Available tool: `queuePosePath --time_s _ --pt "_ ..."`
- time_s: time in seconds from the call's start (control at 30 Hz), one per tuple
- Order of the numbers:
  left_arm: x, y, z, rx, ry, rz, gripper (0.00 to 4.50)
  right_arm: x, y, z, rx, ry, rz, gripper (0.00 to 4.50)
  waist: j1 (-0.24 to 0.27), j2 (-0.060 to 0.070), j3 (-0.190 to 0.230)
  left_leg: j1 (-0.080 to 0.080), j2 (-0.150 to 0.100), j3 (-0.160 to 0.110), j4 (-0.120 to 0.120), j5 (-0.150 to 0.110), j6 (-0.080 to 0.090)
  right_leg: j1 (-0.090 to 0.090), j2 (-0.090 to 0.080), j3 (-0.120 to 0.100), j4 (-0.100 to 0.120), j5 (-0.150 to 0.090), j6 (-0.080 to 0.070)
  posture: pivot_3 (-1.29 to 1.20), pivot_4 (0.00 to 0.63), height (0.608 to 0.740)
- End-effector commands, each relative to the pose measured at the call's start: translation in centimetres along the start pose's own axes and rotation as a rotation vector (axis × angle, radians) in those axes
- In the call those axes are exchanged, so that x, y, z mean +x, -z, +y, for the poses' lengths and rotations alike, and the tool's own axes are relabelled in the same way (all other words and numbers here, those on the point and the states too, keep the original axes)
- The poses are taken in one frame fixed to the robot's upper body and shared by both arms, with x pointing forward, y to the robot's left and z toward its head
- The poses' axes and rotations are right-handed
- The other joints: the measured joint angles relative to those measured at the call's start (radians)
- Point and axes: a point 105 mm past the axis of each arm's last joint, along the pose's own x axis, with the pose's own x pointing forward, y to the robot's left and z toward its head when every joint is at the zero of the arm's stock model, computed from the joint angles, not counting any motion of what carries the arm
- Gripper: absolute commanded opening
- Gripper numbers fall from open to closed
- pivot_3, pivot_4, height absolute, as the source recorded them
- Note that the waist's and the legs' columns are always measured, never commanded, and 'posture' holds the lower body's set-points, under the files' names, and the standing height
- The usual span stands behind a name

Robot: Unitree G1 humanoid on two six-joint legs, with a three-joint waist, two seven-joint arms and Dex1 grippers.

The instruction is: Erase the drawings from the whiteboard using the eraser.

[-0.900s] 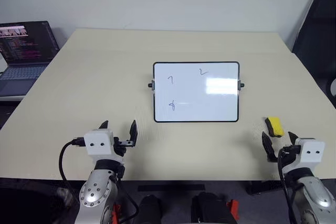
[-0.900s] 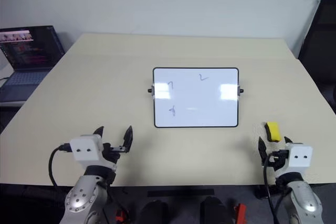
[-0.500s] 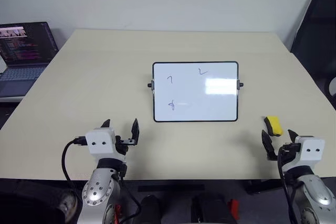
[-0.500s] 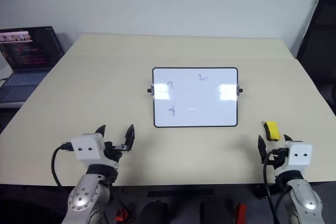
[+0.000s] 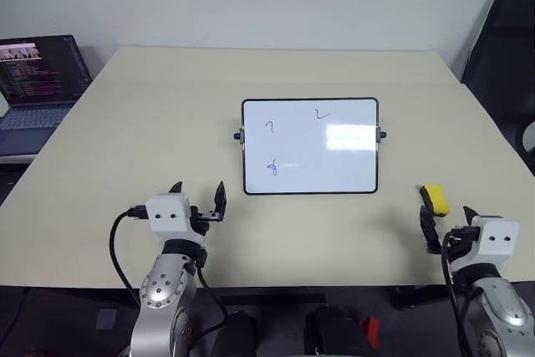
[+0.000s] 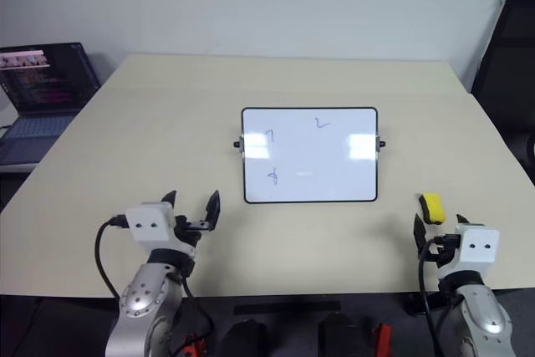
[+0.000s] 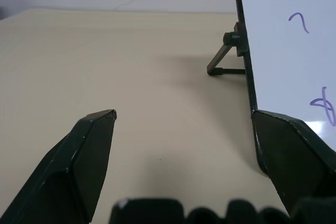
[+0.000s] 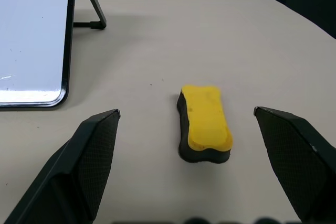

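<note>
Since the earlier frame the left pincer (image 5: 199, 199) has shifted a little rightward and further over the beige worktop (image 5: 150, 123), while the right pincer (image 5: 449, 225) has barely changed place. At far left an open dark laptop (image 5: 38, 81) with a lit screen sits beside the worktop. The left pincer stands wide, its two black fingers holding nothing, near the lower left corner of the small rectangular glossy white whiteboard (image 5: 310, 146). That board has a thin black frame, rounded corners and small black knobs on its short sides, and is propped tilted on thin legs at the worktop's middle. On it are the drawings (image 5: 270, 126): three thin dark squiggles like digits, two along the upper part, one lower left. Right of the board lies the eraser (image 8: 206, 121), a small yellow block with a black underside, flat on the worktop. The right pincer is wide and empty, just short of the eraser.
</note>
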Motion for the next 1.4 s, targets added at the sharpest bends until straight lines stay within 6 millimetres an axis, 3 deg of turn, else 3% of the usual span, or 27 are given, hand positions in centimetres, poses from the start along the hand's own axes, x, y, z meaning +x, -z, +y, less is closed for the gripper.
queuePosePath --time_s 0.03,0.17,0.4,0.53,0.7,0.97,1.13,1.4 --pt "1.1 -1.4 -1.3 0.002 0.075 -0.063 4.50 0.3 -2.0 -0.5 -0.018 0.016 -0.072 4.47 0.001 0.000 0.000 0.000 0.000 0.000 0.000 0.000 0.000 0.000 0.000 0.000 0.000 0.000 0.000 0.00 0.150 0.740" --pt "2.8 -1.9 -2.9 -0.018 0.185 -0.069 4.50 0.2 -2.5 -1.6 -0.047 0.049 -0.087 4.47 0.003 0.000 0.000 0.000 -0.003 -0.001 0.000 0.000 0.000 0.000 0.000 -0.001 0.000 0.000 0.001 0.00 0.150 0.740" --pt "4.6 -4.3 -9.5 -0.037 0.646 -0.096 4.50 1.3 -2.5 -2.6 -0.055 0.103 -0.064 4.47 0.002 0.000 0.000 0.000 -0.005 0.000 0.000 0.000 0.000 0.000 0.000 -0.002 0.000 0.004 0.007 0.00 0.150 0.740" --pt "4.3 -4.6 -12.8 0.009 0.938 -0.071 4.50 2.2 -3.2 -2.4 -0.016 0.104 -0.057 4.47 -0.001 0.001 0.000 0.000 -0.005 0.000 0.000 0.000 0.000 0.000 0.001 -0.001 0.000 0.005 0.008 0.00 0.150 0.740" --pt "3.0 -3.6 -15.3 0.143 1.250 -0.035 4.50 3.2 -3.8 -2.0 0.039 0.095 -0.037 4.47 -0.001 0.002 -0.001 0.000 -0.005 0.000 0.000 0.000 0.000 0.000 0.001 -0.002 0.001 0.005 0.008 0.00 0.150 0.740" --pt "1.6 -3.0 -17.8 0.158 1.498 -0.005 4.50 4.2 -2.9 -1.9 0.094 0.072 0.048 4.47 0.000 0.002 -0.001 -0.001 -0.005 0.000 0.000 0.000 0.000 0.000 0.001 -0.002 0.000 0.005 0.008 0.00 0.150 0.740" --pt "1.7 -2.6 -18.4 0.202 1.500 -0.025 4.50 4.3 -1.3 -1.8 0.099 0.055 0.142 4.47 -0.001 0.002 -0.001 -0.001 -0.005 -0.001 0.000 0.000 0.000 0.000 0.001 -0.001 0.000 0.005 0.008 0.00 0.150 0.740" --pt "1.6 -2.4 -17.9 0.214 1.491 -0.024 4.50 5.1 -1.2 -1.6 0.101 0.031 0.160 4.47 -0.001 0.003 -0.001 -0.001 -0.005 0.000 0.000 0.000 0.000 0.000 0.001 -0.001 0.000 0.005 0.008 0.00 0.150 0.740"
